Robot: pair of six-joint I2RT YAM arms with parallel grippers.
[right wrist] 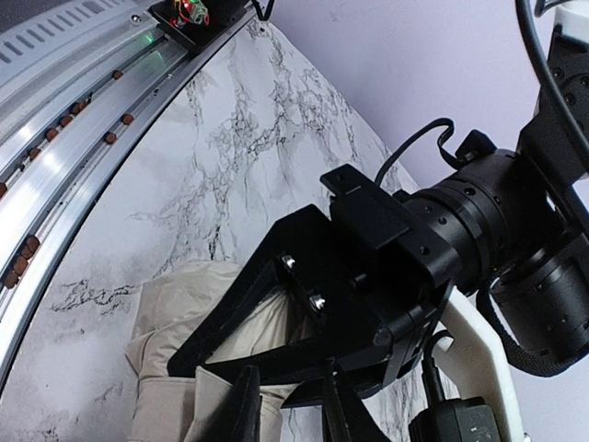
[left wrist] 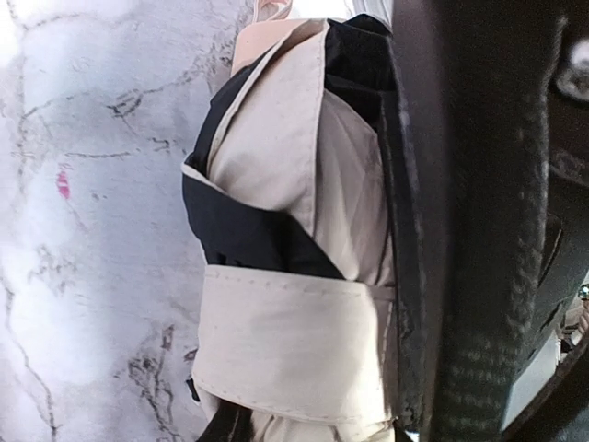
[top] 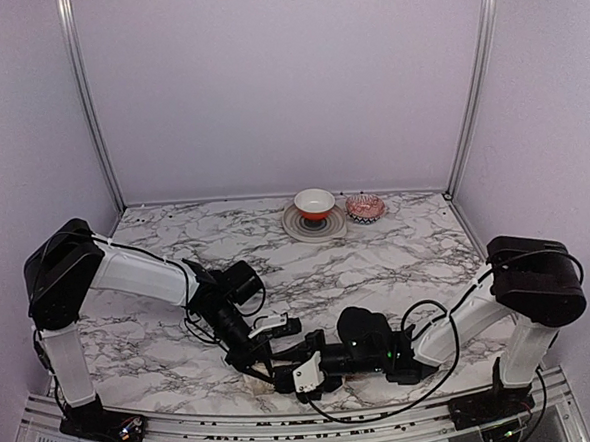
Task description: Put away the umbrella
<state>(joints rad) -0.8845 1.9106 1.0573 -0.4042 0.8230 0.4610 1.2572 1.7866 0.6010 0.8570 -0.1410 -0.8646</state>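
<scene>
The left arm reaches in from 9 o'clock across the marble worktop (top: 408, 264) toward the near edge, and its claw (top: 262, 363) comes down at about 6 o'clock. In the left wrist view the right claw's dark body (left wrist: 479, 230) runs down the right side, pressed flat along the umbrella (left wrist: 294, 276). The left claw's own fingertips just show at the bottom edge; this claw is a little open, but I cannot tell whether it really grips.

The umbrella lies on the worktop at the 6 o'clock edge, rolled small. Its cream fabric is folded over black, and a stitched cream strap is wrapped round its lower part. From above it is almost wholly hidden beneath the two claws.

The right arm comes in from 3 o'clock, lying low, and its claw (top: 290, 380) meets the left one over the umbrella. In the right wrist view its two dark fingertips (right wrist: 247, 405) stand a little apart at the bottom edge, above the cream cloth. The black body of the left claw is just beyond them. Whether they pinch any fabric cannot be made out.

At 12 o'clock, well apart from the arms, a red-and-white bowl (top: 314, 200) sits on a grey plate (top: 297, 227). A small red-patterned dish (top: 365, 208) is just beside it toward 1 o'clock.
</scene>
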